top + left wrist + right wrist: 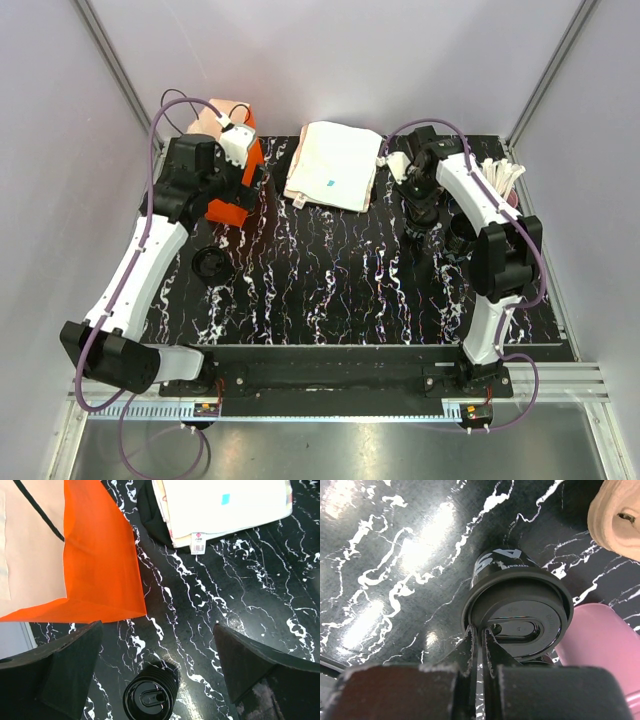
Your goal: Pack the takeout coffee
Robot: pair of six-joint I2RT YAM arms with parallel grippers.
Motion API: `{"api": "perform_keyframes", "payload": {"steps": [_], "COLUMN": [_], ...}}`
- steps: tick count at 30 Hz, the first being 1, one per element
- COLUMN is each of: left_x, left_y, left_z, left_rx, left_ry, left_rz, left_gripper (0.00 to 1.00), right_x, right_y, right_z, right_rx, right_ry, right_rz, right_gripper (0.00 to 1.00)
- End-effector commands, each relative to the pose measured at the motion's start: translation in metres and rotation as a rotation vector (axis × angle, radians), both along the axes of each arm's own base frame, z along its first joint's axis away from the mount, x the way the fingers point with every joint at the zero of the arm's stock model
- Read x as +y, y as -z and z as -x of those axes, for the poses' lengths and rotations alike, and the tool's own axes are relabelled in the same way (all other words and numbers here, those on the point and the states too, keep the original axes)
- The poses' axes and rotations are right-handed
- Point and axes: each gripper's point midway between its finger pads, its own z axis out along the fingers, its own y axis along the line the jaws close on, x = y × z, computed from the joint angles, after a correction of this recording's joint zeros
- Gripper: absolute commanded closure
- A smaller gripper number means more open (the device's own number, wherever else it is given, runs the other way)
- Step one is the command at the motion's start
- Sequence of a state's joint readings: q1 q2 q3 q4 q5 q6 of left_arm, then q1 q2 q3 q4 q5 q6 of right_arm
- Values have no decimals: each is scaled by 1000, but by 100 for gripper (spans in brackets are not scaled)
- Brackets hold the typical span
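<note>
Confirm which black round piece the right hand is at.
The taller black cup beside the pink cup; the shut right hand sits at its lid rim. The stack of black lids stands apart, near the orange bag.

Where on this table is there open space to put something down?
The widest bare patch of the black marbled tabletop is its middle and near side, between the stack of black round lids and the right arm, in front of the folded white cloth. Crowded: the orange paper bag back left; black lidded cup and pink cup back right.
</note>
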State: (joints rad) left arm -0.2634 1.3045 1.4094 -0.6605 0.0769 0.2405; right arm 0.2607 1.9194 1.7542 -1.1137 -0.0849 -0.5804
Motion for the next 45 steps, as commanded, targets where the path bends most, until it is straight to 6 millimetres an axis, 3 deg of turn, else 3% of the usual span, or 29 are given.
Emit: {"api": "perform_keyframes", "payload": {"steps": [1, 6, 12, 17, 22, 25, 29, 34, 40, 45], "left_x": [11, 11, 12, 13, 13, 13, 21, 30, 48, 51], "left_y": [-13, -12, -16, -19, -24, -29, -36, -52, -76, -74], "left_z": [-2, -2, -2, -2, -2, -3, -8, -16, -37, -57], "left_rx": [-63, -63, -73, -80, -90, -102, -123, -171, -255, -248], "left_ry": [-44, -47, -48, -49, -49, -46, -84, -134, -223, -232], "left_rz": [-9, -10, -10, -11, -8, -15, -40, -60, -132, -173], "left_gripper": [1, 1, 1, 1, 1, 1, 1, 1, 1, 1], "right_x": [-9, -10, -9, -11, -9, -9, -10, -6, 9, 15], "right_y": [-4, 9, 10, 9, -3, -16, -39, -67, -129, -155], "right_z": [-2, 2, 0, 1, -1, -3, -7, -8, 4, 18], "right_rx": [10, 49, 48, 45, 12, -22, -86, -150, -284, -349], "right_ry": [0, -12, -9, -11, -6, 5, 23, 45, 79, 83], "right_rz": [51, 63, 62, 67, 53, 47, 35, -5, -158, -238], "right_gripper": [100, 100, 100, 81, 75, 68, 48, 34, 30, 29]}}
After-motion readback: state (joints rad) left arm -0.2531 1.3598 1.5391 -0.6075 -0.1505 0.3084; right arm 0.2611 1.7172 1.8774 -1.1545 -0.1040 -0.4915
